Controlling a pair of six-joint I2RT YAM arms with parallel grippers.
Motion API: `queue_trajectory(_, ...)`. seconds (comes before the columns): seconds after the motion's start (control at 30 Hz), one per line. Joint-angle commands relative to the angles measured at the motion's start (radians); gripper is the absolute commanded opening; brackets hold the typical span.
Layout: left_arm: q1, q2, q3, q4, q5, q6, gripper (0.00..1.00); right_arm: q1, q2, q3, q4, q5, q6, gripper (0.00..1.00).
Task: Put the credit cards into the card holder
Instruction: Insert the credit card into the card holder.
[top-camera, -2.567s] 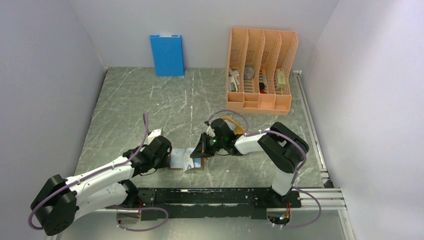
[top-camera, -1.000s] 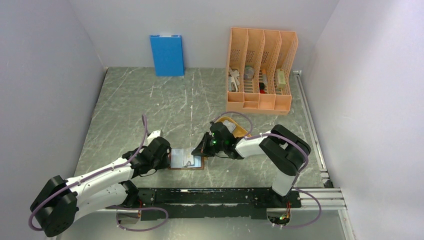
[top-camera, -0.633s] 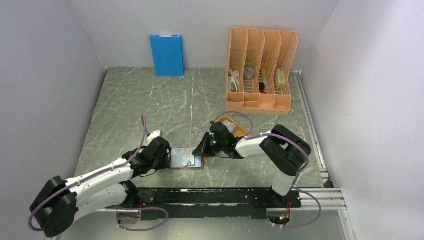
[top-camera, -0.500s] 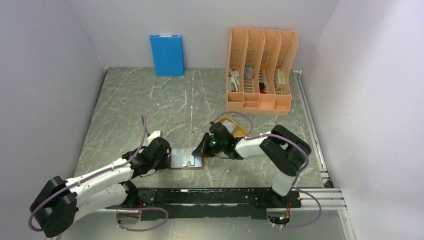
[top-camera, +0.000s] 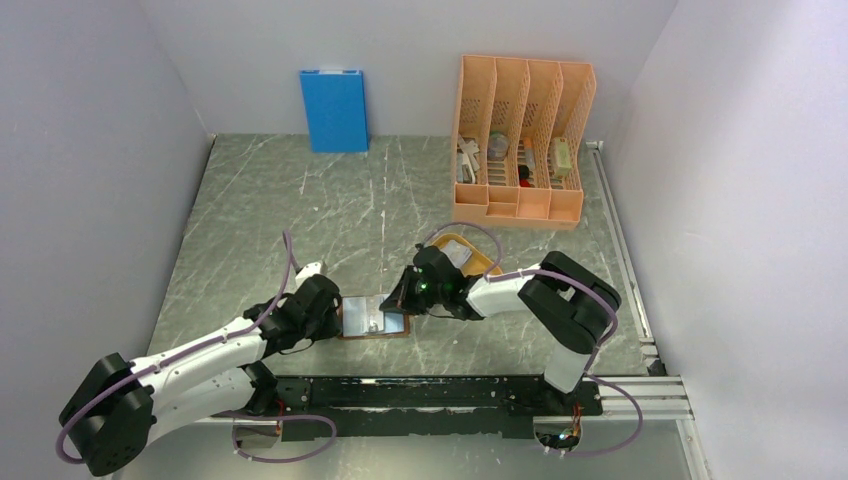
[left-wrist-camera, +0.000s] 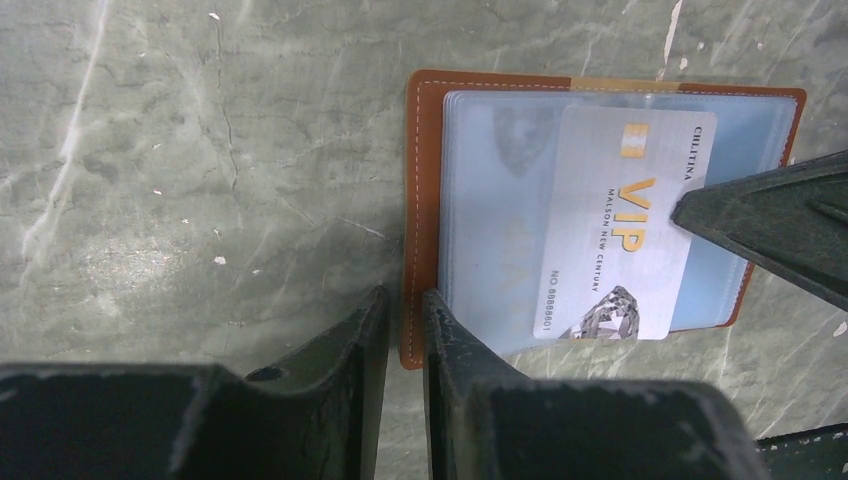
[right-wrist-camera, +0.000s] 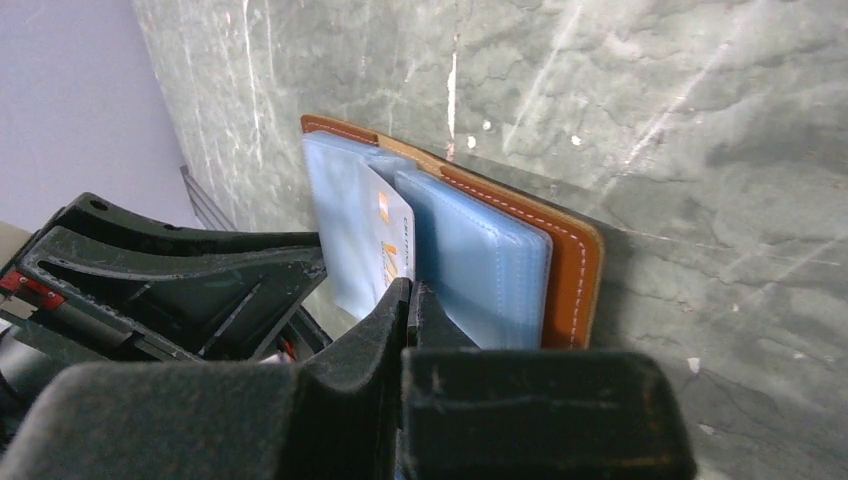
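The card holder lies open on the table, brown leather with clear blue sleeves. My left gripper is shut on its left leather edge, with the fingers pinching the rim. My right gripper is shut on a white VIP credit card and holds it by its right edge. The card lies partly over the sleeves, slightly tilted. In the right wrist view the card stands between the sleeves of the holder, just ahead of my right gripper.
An orange oval tray sits just behind the right arm. A tall orange file rack stands at the back right. A blue box leans on the back wall. A metal rail runs along the near edge.
My right gripper has edged slightly left with the card over the holder. The left gripper and the holder have stayed in place.
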Motion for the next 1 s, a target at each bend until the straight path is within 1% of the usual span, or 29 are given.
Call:
queue_trajectory(0.0,0.003,-0.009,-0.018,0.015,0.038,-0.007,0.24,0.018,0.011,0.028,-0.033,0.03,-0.005,0.0)
queue_trajectory(0.53,0.004,0.004,-0.013,0.024,0.036,-0.006,0.23,0.063,0.072,0.079,-0.027,-0.005,-0.012,0.0)
queue_trajectory(0.97,0.003,0.027,0.002,0.036,0.033,-0.001,0.23,0.075,0.095,0.11,-0.021,-0.044,-0.015,0.0)
